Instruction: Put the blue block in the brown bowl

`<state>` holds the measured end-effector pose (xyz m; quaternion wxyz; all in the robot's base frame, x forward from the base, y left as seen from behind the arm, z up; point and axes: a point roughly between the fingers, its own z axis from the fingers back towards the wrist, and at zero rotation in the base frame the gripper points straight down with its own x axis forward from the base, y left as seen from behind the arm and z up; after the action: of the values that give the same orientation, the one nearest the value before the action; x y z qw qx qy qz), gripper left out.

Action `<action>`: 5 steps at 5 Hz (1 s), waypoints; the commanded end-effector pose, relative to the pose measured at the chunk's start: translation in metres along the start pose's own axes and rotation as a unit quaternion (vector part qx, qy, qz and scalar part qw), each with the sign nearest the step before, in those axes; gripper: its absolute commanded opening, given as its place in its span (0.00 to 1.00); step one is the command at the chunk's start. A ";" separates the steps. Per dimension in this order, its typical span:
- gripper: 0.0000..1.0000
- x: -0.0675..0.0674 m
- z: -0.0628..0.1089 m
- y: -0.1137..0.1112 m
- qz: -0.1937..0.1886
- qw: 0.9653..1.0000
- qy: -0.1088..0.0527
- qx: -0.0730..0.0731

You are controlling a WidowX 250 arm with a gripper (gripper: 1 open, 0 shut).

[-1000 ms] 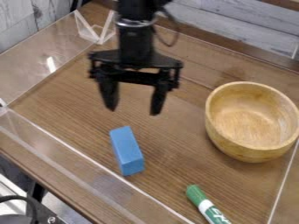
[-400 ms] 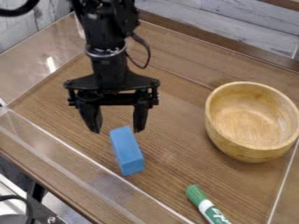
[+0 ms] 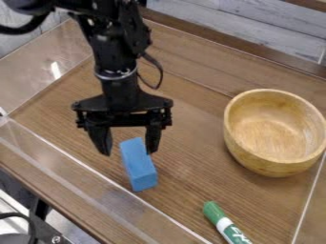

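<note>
Pointing straight down, the gripper (image 3: 126,145) hangs with jaws spread wide over the far end of the blue block (image 3: 137,163), positioned to straddle it. The block lies flat on the table (image 3: 204,81), well apart from the brown bowl (image 3: 274,131) at right.

I have come down and across the bench: a second ago I hung high near the middle of the view, above and to the right of the block (image 3: 139,163); now my gripper (image 3: 125,147) sits lower and further left, right over the block's far end. My fingers, which stood clear of the block with bare wood below them, now straddle that end, one finger on each side. I cannot tell whether either finger touches it. My wrist has not turned, so the fingers line up as before. My arm now leans in from the upper left, where before it rose from the top centre.
</note>
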<state>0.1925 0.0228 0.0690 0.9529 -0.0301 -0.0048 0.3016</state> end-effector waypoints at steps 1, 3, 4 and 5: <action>1.00 0.007 -0.001 0.000 0.013 1.000 -0.017 -0.007; 1.00 0.009 -0.009 0.001 0.018 1.000 -0.022 -0.007; 1.00 0.010 -0.012 0.002 0.019 1.000 -0.023 -0.006; 1.00 0.011 -0.013 0.002 0.020 0.999 -0.025 -0.005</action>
<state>0.1957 0.0268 0.0501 0.9479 -0.0268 -0.0151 0.3172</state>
